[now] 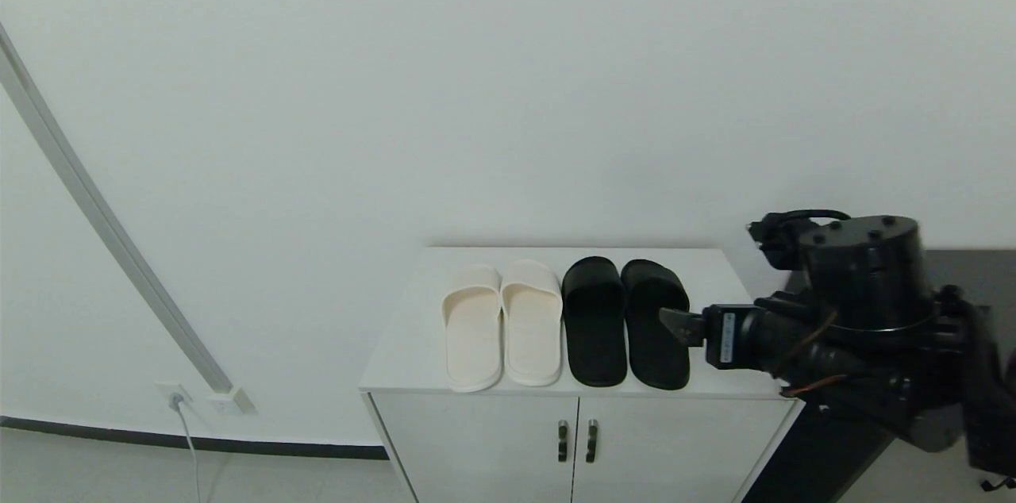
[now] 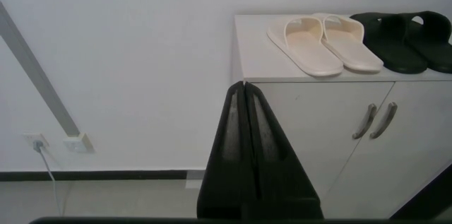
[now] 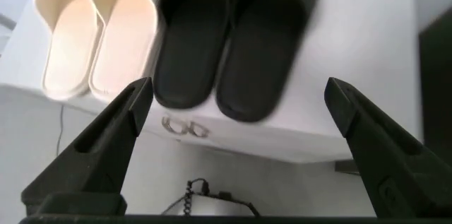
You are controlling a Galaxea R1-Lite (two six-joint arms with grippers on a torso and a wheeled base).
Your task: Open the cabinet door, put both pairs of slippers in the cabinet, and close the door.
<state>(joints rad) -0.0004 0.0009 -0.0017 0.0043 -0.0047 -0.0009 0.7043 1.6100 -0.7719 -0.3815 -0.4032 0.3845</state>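
Both doors of the cabinet [image 1: 675,447] are shut, so opening comes first, by my read, and you've nothing in either hand. Your right gripper [image 1: 671,322] hangs over the cabinet top with its fingers spread wide, just beside the outer shoe of the black slippers [image 1: 623,320]. The white slippers [image 1: 502,324] sit next to them, touching or nearly so, and all four heels are close to the front edge. Your left gripper [image 2: 244,90] has its fingers pressed together, and it is out in front of the cabinet corner on the white-slipper side. The two door handles [image 1: 577,440] stand upright, close together at the seam, below the front lip. To do this well, I'd drop the open right gripper clear of that lip before going in. Then close it around the right-hand handle only, square across the bar, and pull along the door's arc, not straight back. Watch the heels at the edge, because a brush from the wrist could tip a black shoe off. There is open floor in front and along the wall toward the wall socket [image 1: 173,393]. The right side is tighter, with a dark surface right beside the cabinet, so I can't tell how far that door swings.
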